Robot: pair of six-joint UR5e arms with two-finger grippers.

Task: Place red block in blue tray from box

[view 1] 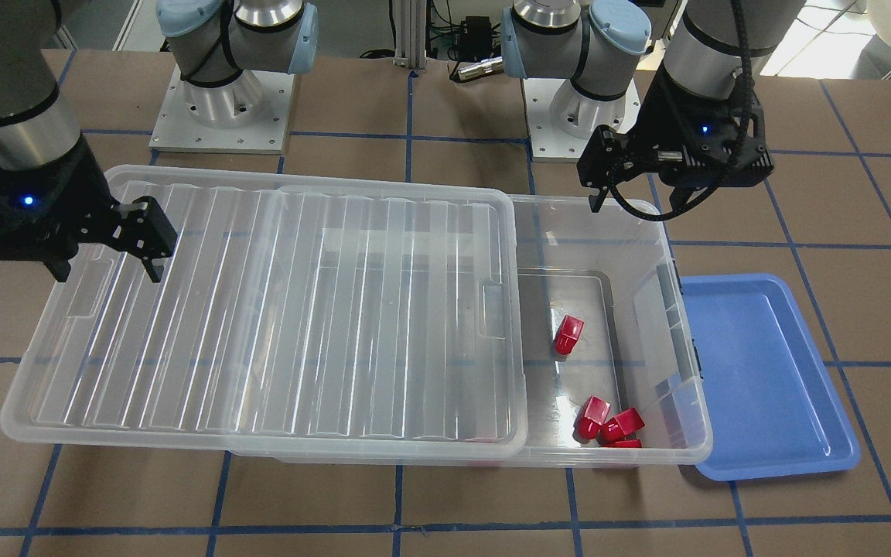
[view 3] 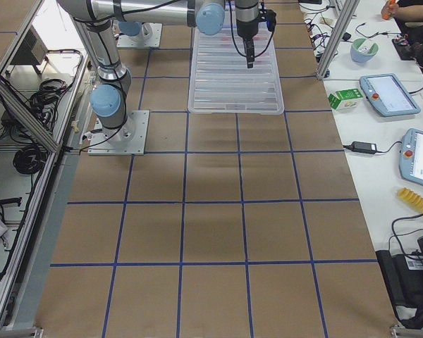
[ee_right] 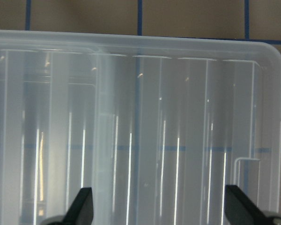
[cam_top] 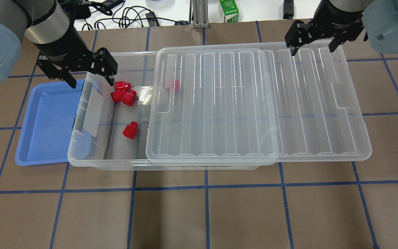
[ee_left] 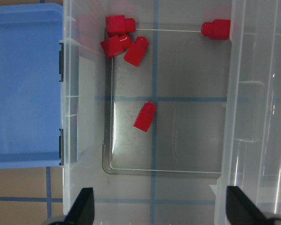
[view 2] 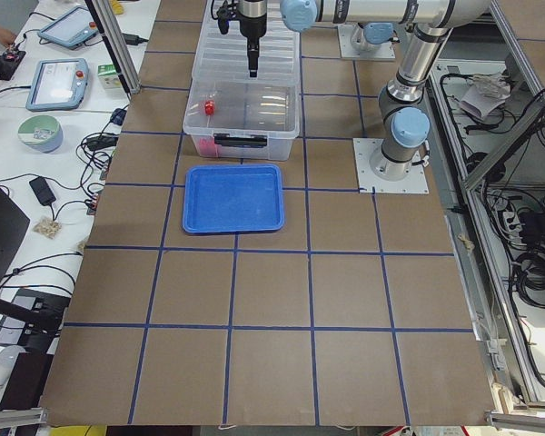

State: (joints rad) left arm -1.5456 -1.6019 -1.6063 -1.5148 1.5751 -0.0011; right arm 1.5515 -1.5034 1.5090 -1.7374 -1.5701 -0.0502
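The clear box [cam_top: 92, 161] has its ribbed lid [cam_top: 254, 103] slid aside, leaving one end open. In that end lie a lone red block [cam_top: 130, 130] and a cluster of red blocks [cam_top: 123, 93]; another shows through the lid [cam_top: 176, 84]. The blue tray [cam_top: 47, 121] lies empty against that end. My left gripper [cam_top: 91, 82] is open and empty above the open end near the cluster; its wrist view shows the lone block [ee_left: 144, 116] below. My right gripper [cam_top: 312, 50] is open and empty over the lid's far corner.
The lid [view 1: 260, 309] overhangs the box [view 1: 689, 340] toward my right side. In the front-facing view the tray [view 1: 762, 371] sits on the right, tucked partly under the box rim. Blue tape lines grid the brown table. Cables and devices lie beyond the table's far edge.
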